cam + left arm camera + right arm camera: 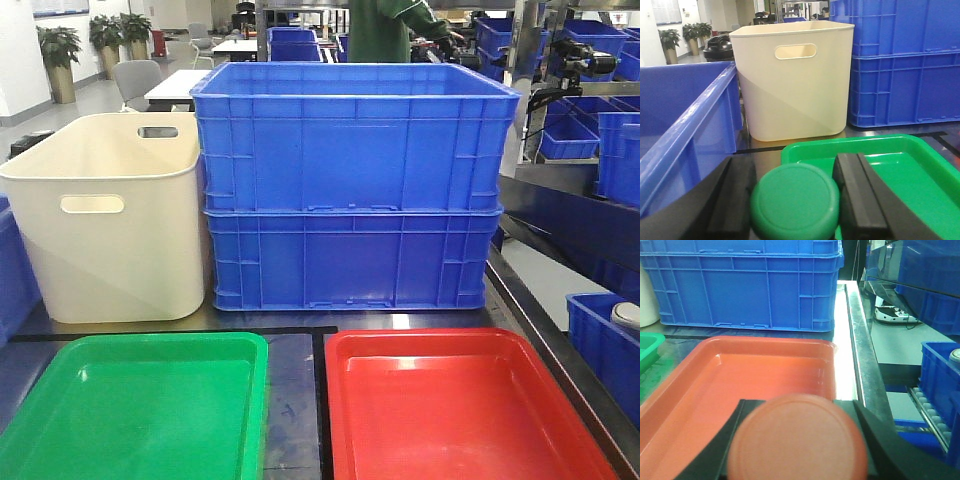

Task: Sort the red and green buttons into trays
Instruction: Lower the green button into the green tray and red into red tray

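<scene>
Short of the blue crates (350, 180), my left gripper (796, 192) pinches the green button (794, 206), level and pointing at the cream bin; my right gripper (799, 427) pinches the red button (797, 442).

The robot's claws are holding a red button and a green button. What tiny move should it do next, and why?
Probably ease the right gripper down toward the shallow bright red plastic tray. It is shut on the round red-capped push button, and that tray lies bare just ahead and below it. The left gripper likewise holds the green-capped button.
</scene>
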Motion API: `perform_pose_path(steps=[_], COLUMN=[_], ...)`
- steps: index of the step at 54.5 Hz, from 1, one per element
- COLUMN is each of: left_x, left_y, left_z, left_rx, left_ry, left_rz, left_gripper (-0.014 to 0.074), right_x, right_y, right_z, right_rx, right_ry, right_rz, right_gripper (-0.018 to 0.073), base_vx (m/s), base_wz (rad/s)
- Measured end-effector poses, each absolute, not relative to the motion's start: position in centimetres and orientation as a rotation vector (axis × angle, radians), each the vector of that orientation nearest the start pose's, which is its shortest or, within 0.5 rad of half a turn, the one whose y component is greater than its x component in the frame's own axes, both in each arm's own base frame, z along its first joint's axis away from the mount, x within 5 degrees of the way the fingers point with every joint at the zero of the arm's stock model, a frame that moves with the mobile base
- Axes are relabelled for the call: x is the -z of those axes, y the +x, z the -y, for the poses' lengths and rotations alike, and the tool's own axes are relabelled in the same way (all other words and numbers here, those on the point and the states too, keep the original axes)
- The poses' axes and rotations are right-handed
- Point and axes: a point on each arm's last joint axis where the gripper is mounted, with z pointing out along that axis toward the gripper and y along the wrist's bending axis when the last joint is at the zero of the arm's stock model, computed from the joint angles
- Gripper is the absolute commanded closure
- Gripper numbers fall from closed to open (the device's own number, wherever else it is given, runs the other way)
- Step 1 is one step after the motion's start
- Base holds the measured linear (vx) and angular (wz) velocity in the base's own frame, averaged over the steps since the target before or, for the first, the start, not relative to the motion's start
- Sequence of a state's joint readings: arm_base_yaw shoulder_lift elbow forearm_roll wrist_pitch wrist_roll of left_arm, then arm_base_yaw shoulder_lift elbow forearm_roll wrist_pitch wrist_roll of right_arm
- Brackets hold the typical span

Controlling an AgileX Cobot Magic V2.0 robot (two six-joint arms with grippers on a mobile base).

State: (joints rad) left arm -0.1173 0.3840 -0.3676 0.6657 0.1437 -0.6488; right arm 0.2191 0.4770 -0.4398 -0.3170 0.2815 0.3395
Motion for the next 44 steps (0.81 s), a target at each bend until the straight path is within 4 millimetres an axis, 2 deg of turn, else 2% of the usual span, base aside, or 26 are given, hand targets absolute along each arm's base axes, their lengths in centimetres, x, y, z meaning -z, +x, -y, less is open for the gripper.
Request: perform_pose_path(steps=[44], left_x=[-30.56], left_y=[9.19], left_z=[0.68], left_rx=[0.046], left_ry=[0.069], left_rz=[-1.554], left_gripper=[0.0594], right_x=[-30.33], right_y=[10.42], right_z=[-1.54], right_rx=[-0.103], right_ry=[-0.111], right_rz=[-1.769], right_gripper=[0.0559], base_vx=[0.0], base_wz=[0.0])
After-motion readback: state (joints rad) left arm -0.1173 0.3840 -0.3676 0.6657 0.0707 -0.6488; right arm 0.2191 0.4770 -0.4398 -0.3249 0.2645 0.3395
